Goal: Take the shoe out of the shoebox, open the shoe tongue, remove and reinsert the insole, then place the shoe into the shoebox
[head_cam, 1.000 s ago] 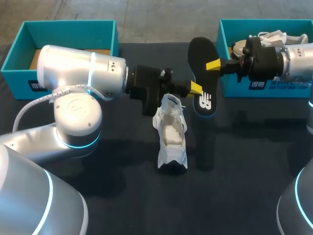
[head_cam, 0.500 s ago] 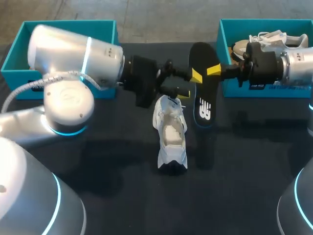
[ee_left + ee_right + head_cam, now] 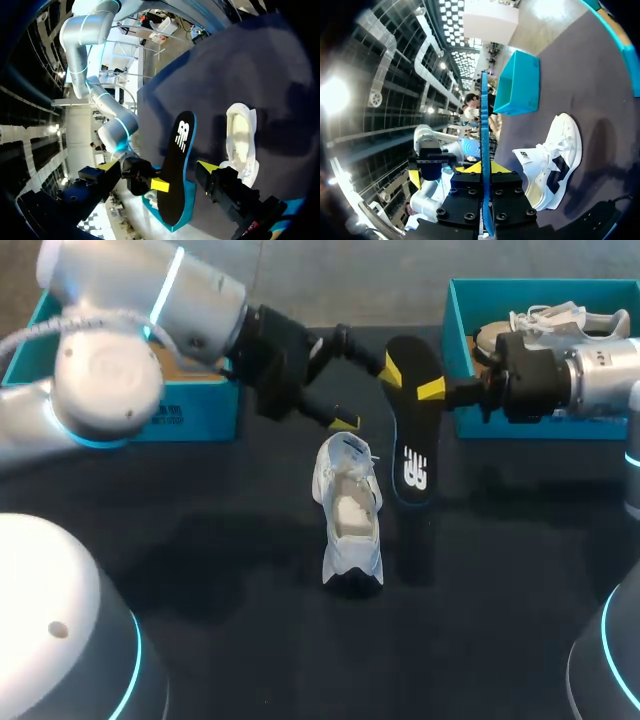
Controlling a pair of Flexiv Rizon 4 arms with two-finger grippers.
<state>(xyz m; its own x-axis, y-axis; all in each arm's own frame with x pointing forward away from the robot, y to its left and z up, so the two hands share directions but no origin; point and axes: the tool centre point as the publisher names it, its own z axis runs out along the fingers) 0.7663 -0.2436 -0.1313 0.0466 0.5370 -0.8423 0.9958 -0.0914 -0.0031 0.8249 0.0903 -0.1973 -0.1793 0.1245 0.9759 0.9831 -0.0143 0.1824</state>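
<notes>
- Shoe [image 3: 350, 508] lies on the dark worktop [image 3: 200, 570], out of the box, with its tongue pulled up and its opening facing upward. It is in front of the gap between the left shoebox [image 3: 200, 415] and the right shoebox [image 3: 455, 350].
- Insole [image 3: 412, 445] is out of the shoe and hangs just beside it, with the marked end lowest.
- Right tool [image 3: 432, 390] is closed on the insole, pinching its edge from both faces; its wrist view shows the insole edge-on between the fingers.
- Left tool [image 3: 368, 395] is wide open above the shoe's tongue. The insole is just beyond its fingertips, and they do not hold it.
- I judge that the removal is done and the reinsertion comes next.
- To do it well, the left tool should probably press the tongue back and steady the shoe, because the shoe is light and will slide.
- The right tool should then bring the insole over the opening, tilt it and feed one end in first, along the length of the shoe.
- The grip should open only when the insole sits flat, otherwise it may fold.
</notes>
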